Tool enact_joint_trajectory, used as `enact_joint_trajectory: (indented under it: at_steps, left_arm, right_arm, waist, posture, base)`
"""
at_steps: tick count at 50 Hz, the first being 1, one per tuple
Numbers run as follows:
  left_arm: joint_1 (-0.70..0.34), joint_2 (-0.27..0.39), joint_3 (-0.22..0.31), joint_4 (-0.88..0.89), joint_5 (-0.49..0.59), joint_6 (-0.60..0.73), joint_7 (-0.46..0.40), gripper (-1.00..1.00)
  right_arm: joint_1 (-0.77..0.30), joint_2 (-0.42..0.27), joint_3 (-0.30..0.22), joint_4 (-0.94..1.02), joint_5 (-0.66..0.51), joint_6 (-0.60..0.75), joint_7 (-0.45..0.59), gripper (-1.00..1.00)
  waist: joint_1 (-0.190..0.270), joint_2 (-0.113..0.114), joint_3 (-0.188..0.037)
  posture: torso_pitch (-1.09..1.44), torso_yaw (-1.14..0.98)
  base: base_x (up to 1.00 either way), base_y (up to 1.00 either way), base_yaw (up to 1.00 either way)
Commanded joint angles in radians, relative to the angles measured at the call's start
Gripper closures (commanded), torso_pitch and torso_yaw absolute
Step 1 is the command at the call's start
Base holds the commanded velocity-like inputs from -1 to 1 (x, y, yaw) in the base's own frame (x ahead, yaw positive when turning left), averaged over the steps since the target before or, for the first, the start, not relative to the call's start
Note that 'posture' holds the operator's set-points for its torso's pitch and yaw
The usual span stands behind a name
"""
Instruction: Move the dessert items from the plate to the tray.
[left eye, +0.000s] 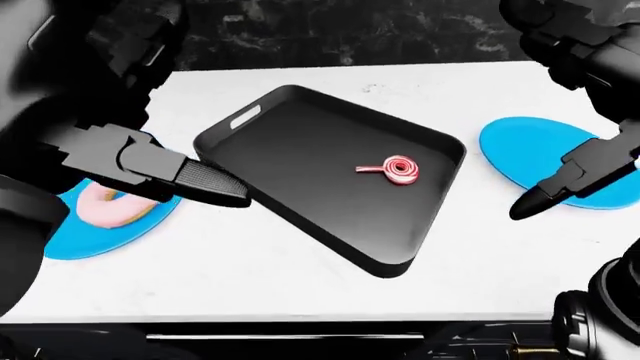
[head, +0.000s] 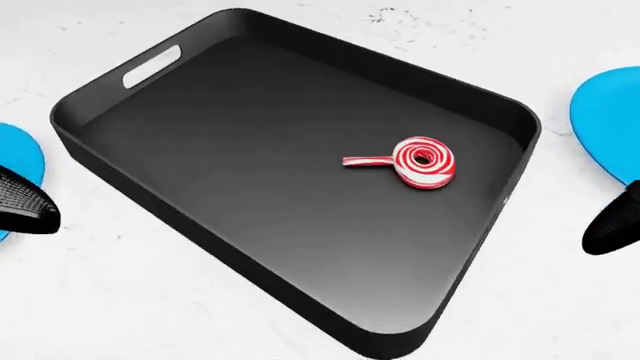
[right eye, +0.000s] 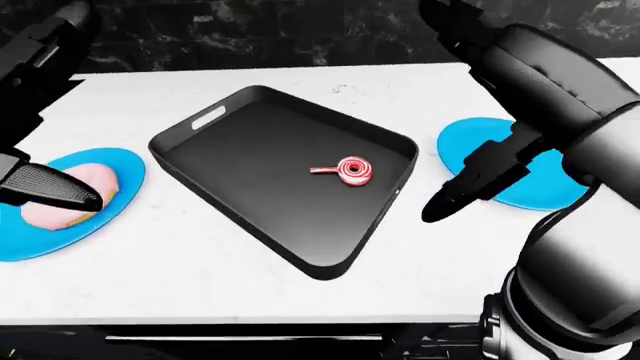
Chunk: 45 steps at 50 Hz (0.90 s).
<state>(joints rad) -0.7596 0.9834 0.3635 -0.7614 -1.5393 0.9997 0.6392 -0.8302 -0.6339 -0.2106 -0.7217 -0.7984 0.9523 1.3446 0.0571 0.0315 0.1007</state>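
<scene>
Black tray (right eye: 250, 217) sits at an angle on the white counter (right eye: 200, 277), roughly central in both eye views, with a handle slot cut in its upper-left wall. One red-and-white swirl lollipop (head: 425, 163) lies flat on the tray floor, toward its right side, stick pointing left. Left of the tray, a blue plate (right eye: 60, 232) holds a pink doughnut (right eye: 62, 196). A second blue plate (left eye: 520, 146) lies right of the tray, with nothing visible on it. Left hand (left eye: 205, 182) hangs over the near edge of the left plate, beside the doughnut, fingers extended and gripping nothing; contact with the doughnut cannot be determined. Right hand (right eye: 465, 187) hangs between the tray and the right plate, fingers pointing down-left, empty; how far it is spread cannot be told.
</scene>
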Motion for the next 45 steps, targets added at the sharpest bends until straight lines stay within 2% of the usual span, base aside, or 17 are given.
enact_joint_trajectory:
  at_steps: [1,2,5,9,18,32,41,45]
  left_arm:
    - [-0.028,0.016,0.023,0.0,0.015,-0.028,-0.005,-1.0]
    - [-0.027,0.017,0.022,-0.003,0.013,-0.027,-0.002,-1.0]
    - [-0.03,0.01,0.013,-0.008,0.028,-0.022,-0.005,-1.0]
    - [-0.031,0.004,0.006,-0.012,0.063,-0.003,-0.019,-1.0]
    - [-0.044,0.004,0.008,-0.012,0.047,0.019,-0.006,-1.0]
    - [-0.037,0.016,0.017,-0.007,0.041,0.031,-0.003,-1.0]
    - [-0.008,-0.018,0.016,-0.016,0.109,0.054,-0.035,-1.0]
    - [-0.013,-0.023,0.021,-0.02,0.099,0.066,-0.026,-1.0]
  right_arm:
    - [-0.035,-0.025,-0.026,-0.007,-0.009,0.004,-0.018,-1.0]
    - [-0.036,-0.027,-0.026,-0.009,-0.007,0.006,-0.016,-1.0]
    - [-0.035,-0.03,-0.027,-0.014,0.0,0.01,-0.013,-1.0]
    - [-0.031,-0.03,-0.026,-0.017,0.011,0.009,-0.015,-1.0]
    - [-0.047,-0.044,-0.021,-0.018,0.022,0.016,-0.004,-1.0]
    - [-0.096,-0.055,-0.006,-0.017,0.033,0.059,0.028,-1.0]
    - [-0.112,-0.031,0.016,-0.022,0.022,0.077,0.03,-1.0]
    - [-0.1,-0.016,0.02,-0.022,0.018,0.066,0.024,-1.0]
  waist:
    - [-0.006,0.005,-0.034]
    - [-0.006,-0.005,-0.035]
    - [0.0,-0.008,-0.039]
    - [0.0,-0.004,-0.045]
    - [0.0,0.006,-0.066]
    - [0.003,-0.001,-0.12]
    - [0.011,-0.006,-0.161]
    - [0.016,-0.008,-0.181]
  posture:
    - [0.0,0.12]
    - [0.0,0.12]
    - [0.0,0.12]
    - [0.0,0.12]
    - [-0.04,0.13]
    - [-0.14,0.13]
    - [-0.21,0.13]
    - [-0.24,0.13]
  base:
    - [0.0,0.0,0.0]
    - [0.0,0.0,0.0]
    - [0.0,0.0,0.0]
    - [0.0,0.0,0.0]
    - [0.0,0.0,0.0]
    - [0.0,0.0,0.0]
    - [0.0,0.0,0.0]
    - [0.0,0.0,0.0]
